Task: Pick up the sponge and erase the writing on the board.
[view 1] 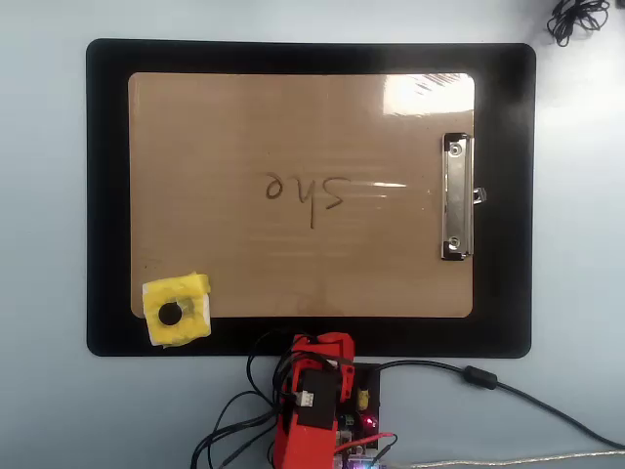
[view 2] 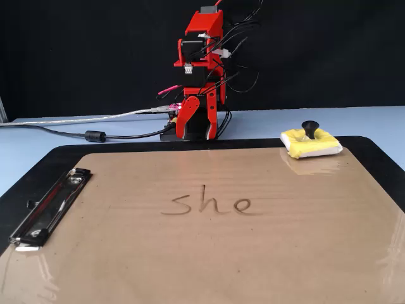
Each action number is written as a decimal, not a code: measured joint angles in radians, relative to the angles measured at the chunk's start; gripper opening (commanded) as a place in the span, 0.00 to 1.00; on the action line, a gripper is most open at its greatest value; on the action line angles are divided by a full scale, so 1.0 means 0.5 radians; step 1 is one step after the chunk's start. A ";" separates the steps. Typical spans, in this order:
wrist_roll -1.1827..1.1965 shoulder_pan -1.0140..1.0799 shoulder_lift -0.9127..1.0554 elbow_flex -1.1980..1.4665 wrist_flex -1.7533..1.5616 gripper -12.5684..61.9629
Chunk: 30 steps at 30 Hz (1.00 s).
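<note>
I can't tell how my jaws stand, folded at the arm's base. The sponge sits on the board's corner edge; a careless grab could tip it off onto the mat, leaving the writing untouched.

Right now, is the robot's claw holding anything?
Gripper: holding nothing; open or closed cannot be told. The sponge lies apart on the board.
</note>
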 measured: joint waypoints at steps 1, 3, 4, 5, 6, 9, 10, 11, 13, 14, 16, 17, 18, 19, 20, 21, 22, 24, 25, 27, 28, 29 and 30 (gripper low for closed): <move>0.000 0.000 0.000 0.031 -0.009 0.63; 0.003 0.003 0.000 0.049 0.018 0.63; 0.000 0.000 0.000 0.046 0.012 0.63; 0.000 0.000 0.000 0.046 0.018 0.63; 0.000 0.000 0.000 0.046 0.021 0.63; 0.000 0.000 0.000 0.046 0.021 0.63; 0.000 0.000 0.000 0.046 0.021 0.63; 0.000 0.000 0.000 0.046 0.021 0.63; 0.000 0.000 0.000 0.046 0.021 0.63; 0.000 0.000 0.000 0.046 0.015 0.63; 0.000 0.000 0.000 0.046 0.018 0.63; 0.000 0.000 0.000 0.046 0.021 0.63; 0.000 0.000 0.000 0.046 0.021 0.63; 0.000 0.000 0.000 0.046 0.021 0.62; 0.000 0.000 0.000 0.046 0.018 0.62; 0.000 0.000 0.000 0.046 0.006 0.62; 0.000 0.000 0.000 0.046 -0.006 0.62; 0.000 0.000 0.000 0.046 -0.061 0.62; 0.000 -0.015 0.000 0.040 -0.110 0.62; 0.000 -0.129 0.000 -0.083 -0.242 0.62; 0.000 -0.199 0.000 -0.141 -0.353 0.62; -0.009 -0.319 0.000 -0.190 -0.509 0.62; -0.031 -0.402 0.000 -0.190 -0.623 0.62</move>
